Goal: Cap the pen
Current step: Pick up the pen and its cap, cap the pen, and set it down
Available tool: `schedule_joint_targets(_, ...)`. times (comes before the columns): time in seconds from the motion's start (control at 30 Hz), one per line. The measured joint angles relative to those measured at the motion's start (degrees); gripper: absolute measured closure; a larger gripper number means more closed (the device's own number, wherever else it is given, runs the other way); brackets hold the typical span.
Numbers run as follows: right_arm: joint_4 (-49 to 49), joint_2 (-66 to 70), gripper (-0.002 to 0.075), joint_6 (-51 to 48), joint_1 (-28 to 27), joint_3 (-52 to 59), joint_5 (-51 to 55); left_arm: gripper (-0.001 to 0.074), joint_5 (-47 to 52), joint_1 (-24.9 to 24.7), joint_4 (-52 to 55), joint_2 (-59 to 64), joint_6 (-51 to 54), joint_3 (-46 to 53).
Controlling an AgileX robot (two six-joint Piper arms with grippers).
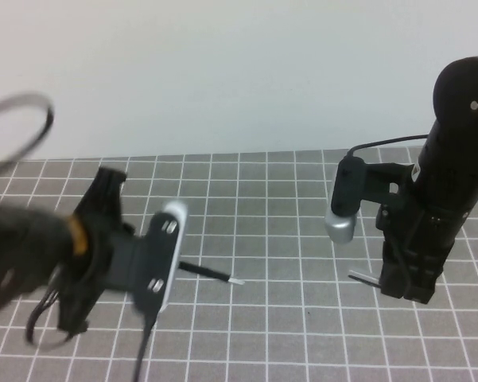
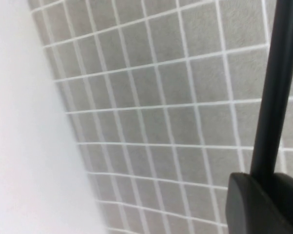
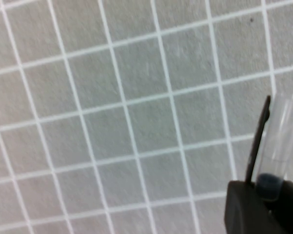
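- Grey matted tabletop (image 1: 270, 207) with a white grid. High view: the left pincer (image 1: 180, 265) is on the robot's left, clenched on the rear of a black pen (image 1: 211, 273). The pen's pale tip points toward the right arm.
- Same view: the right pincer (image 1: 402, 288) is on the right, pointing down and gripping the cap (image 1: 363, 278), which juts toward the pen. Tip and cap are well apart.
- Left wrist view: the black barrel runs out from the pincer's dark body, with only grid beyond it.
- Right wrist view: a clear cap with a black clip (image 3: 258, 141). Its dark end sits in the grip.
- Risk, judged: the pen is held far from its tip, so it may arrive off-axis and hit the cap's rim. The push could then slide the pen or cap back in its grip, or knock the cap loose.
- Writing: none readable on pen, cap or arms.
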Motion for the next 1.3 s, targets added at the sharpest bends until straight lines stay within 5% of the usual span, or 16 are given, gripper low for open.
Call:
schedule_joint_targets(0.17, -4.83, 0.00, 0.0730, 4.88, 0.00, 0.00, 0.00, 0.0689, -14.43, 0.00, 3.12, -6.20, -0.22, 10.76)
schedule_joint_targets(0.33, 4.73, 0.00, 0.0730, 6.16, 0.11, 0.00, 0.00, 0.0690, -26.30, 0.00, 3.15, -10.03, -0.91, 16.61)
schedule_joint_targets(0.77, 6.08, -0.62, 0.0730, 5.58, 1.25, 12.52, 0.10, 0.0690, -40.55, 0.00, 3.40, -10.13, 2.87, 18.24)
schedule_joint_targets(1.3, 13.35, -7.19, 0.0730, 1.45, 1.25, 7.44, 0.10, 0.0690, -48.03, 0.00, 5.18, -10.13, 2.34, 25.37)
